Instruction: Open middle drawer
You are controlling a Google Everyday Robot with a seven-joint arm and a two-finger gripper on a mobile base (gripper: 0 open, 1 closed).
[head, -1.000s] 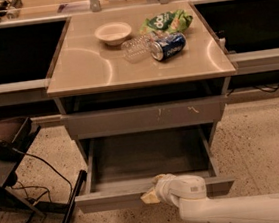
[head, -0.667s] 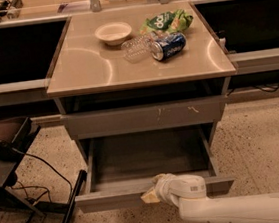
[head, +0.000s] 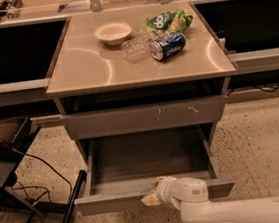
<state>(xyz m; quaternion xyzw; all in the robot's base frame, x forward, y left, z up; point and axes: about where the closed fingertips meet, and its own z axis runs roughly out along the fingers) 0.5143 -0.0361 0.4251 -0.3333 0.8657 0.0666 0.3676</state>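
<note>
The middle drawer is pulled far out of the cabinet, showing its grey box interior. Its plain flat front faces me near the floor. My gripper, at the end of the white arm, sits at the top edge of that front, slightly right of its middle. Above it, the taller grey front with pale scratch marks is closed.
On the beige cabinet top are a white bowl, a clear plastic cup on its side, a blue can on its side and a green chip bag. A black stand with cables is at the left on the speckled floor.
</note>
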